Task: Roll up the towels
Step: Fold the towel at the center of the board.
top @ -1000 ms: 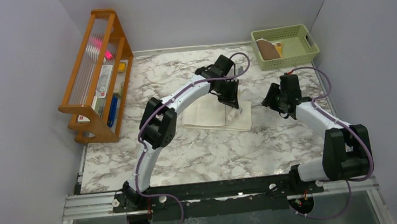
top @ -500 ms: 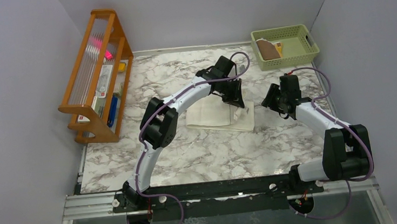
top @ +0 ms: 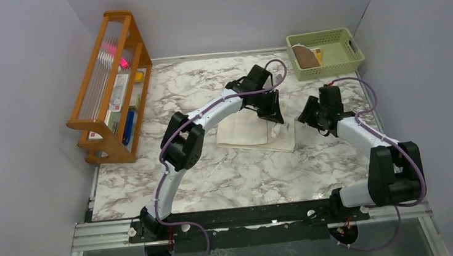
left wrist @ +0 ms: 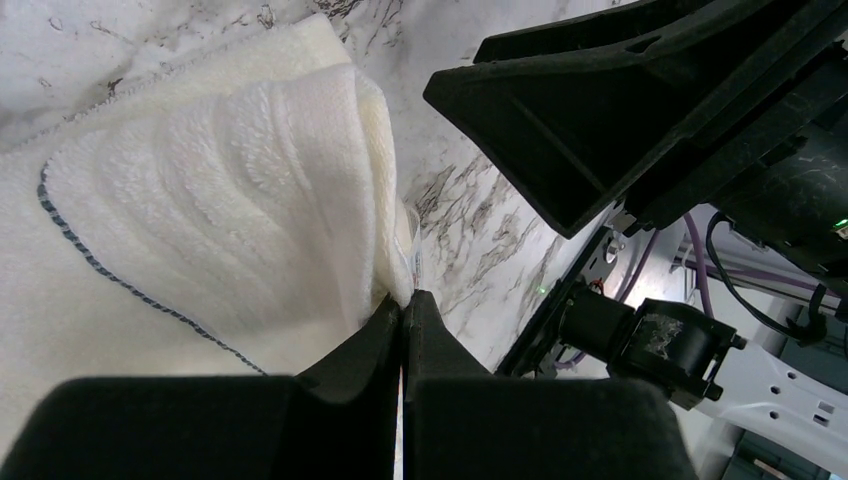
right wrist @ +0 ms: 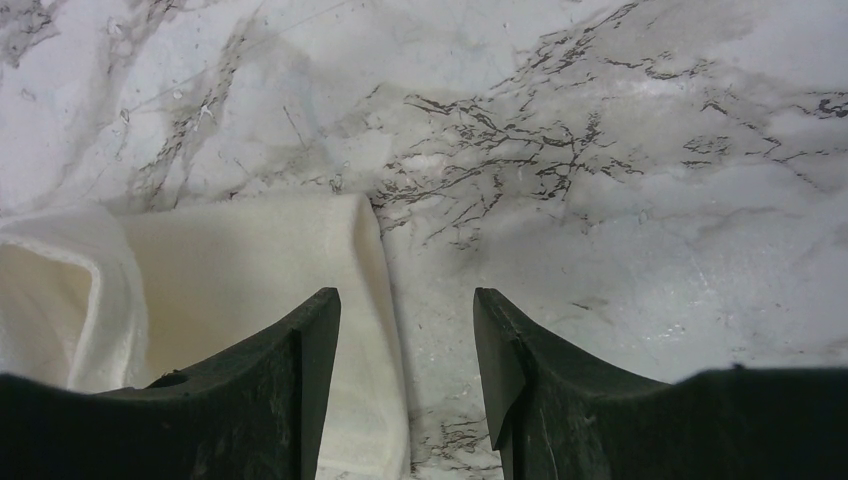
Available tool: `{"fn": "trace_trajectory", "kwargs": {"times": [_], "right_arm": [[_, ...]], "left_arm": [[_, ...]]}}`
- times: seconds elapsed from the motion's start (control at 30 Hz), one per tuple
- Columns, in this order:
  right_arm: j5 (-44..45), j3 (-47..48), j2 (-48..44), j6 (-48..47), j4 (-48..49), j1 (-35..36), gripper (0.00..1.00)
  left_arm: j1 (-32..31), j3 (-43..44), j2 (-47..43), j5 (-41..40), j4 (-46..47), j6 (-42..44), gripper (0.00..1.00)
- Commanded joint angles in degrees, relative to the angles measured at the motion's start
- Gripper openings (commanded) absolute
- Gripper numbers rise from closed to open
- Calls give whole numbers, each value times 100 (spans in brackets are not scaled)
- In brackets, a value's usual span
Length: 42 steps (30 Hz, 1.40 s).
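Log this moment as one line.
left tool: shut on cream towel | right tool: open, empty, at towel corner | brown towel: in basket

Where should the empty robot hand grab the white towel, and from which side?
Probably its right edge, coming in from the right. The cream towel lies folded on the table, its right end partly lifted, so only its thick edge offers a bite. The left gripper pinches that end, and the open right gripper hangs over a free corner there.
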Motion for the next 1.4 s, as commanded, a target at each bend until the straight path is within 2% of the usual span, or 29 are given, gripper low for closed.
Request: {"fn": "trace_trajectory", "kwargs": {"times": [0.0, 0.37, 1.0, 1.17, 1.23, 1.27, 1.37], "right_arm": [[-71, -57, 43, 44, 164, 25, 53], [-76, -135, 49, 40, 209, 24, 53], [-56, -132, 30, 53, 141, 23, 53], [76, -67, -5, 17, 66, 19, 54], [11, -64, -9, 8, 125, 17, 55], [-66, -81, -24, 15, 195, 22, 55], [-644, -260, -115, 39, 667, 23, 56]], "left_arm": [[-59, -133, -190, 272, 295, -174, 0], [-37, 439, -588, 172, 327, -331, 0], [-116, -354, -57, 214, 571, -233, 1], [-128, -370, -14, 254, 851, -267, 25], [-117, -326, -54, 275, 948, -268, 44], [-98, -300, -82, 297, 991, -268, 48], [42, -294, -257, 380, 1155, -305, 51]]}}
